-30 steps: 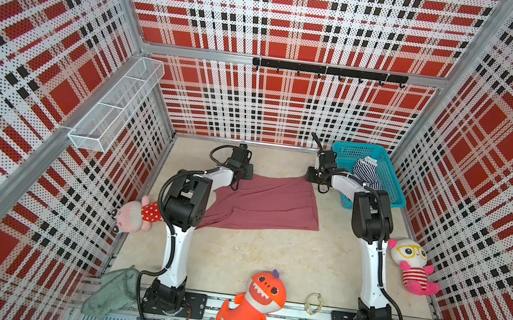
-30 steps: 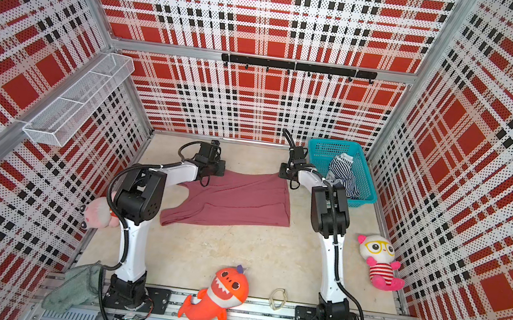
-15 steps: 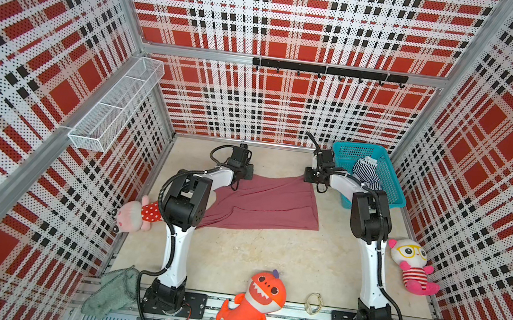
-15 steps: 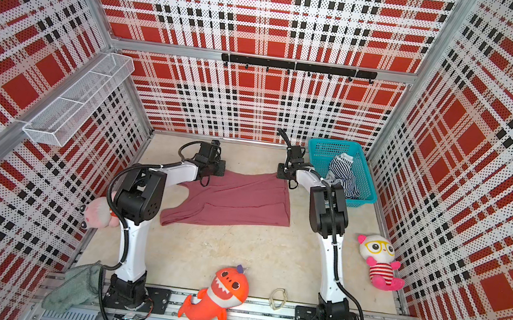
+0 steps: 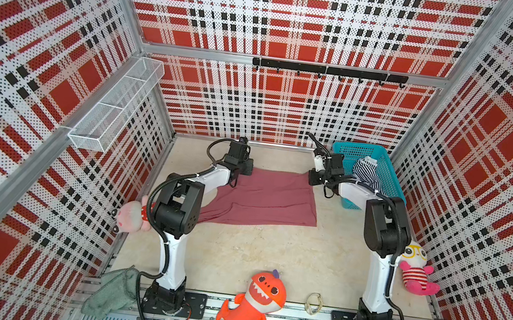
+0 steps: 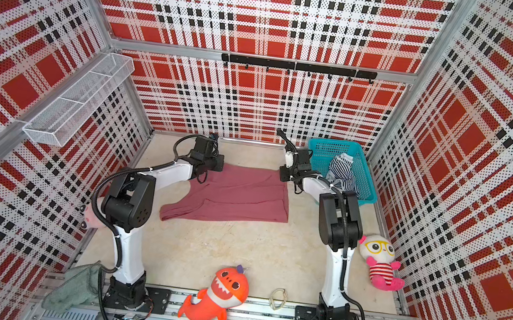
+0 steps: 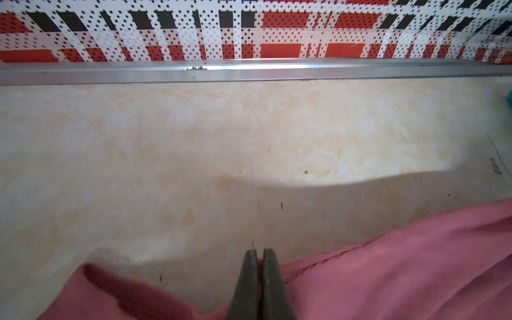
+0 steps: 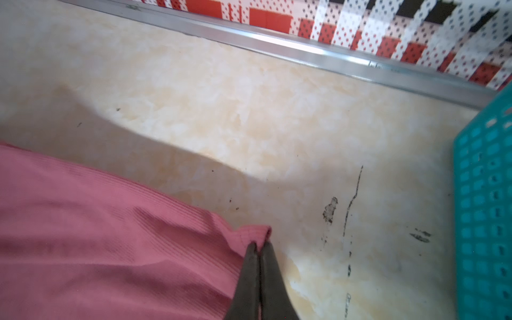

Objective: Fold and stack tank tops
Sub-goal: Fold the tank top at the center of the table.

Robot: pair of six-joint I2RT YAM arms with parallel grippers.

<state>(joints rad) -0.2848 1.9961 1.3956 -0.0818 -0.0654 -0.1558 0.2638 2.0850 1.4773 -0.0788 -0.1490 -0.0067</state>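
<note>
left fingers (image 7: 247,282) and right fingers (image 8: 247,277) pinch the maroon tank top (image 5: 263,198), teal basket (image 5: 348,153) just beside.

White arms (image 5: 175,258), black joints (image 5: 176,207), black cables (image 5: 150,202), dark, perhaps rubbery end effectors (image 7: 257,253).

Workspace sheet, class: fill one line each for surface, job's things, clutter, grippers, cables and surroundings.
Surface: beige marbled tabletop, scuffed.
Job's things: maroon tank top spread flat; striped tank top bunched in teal basket.
Clutter: orange shark plush, pink plush, glasses plush, grey-green cloth, small ring.
Grippers: left gripper and right gripper both shut on the maroon tank top's far edge.
Cables: black cable loops along each arm.
Surroundings: plaid perforated walls, wire shelf, hook rail.
</note>
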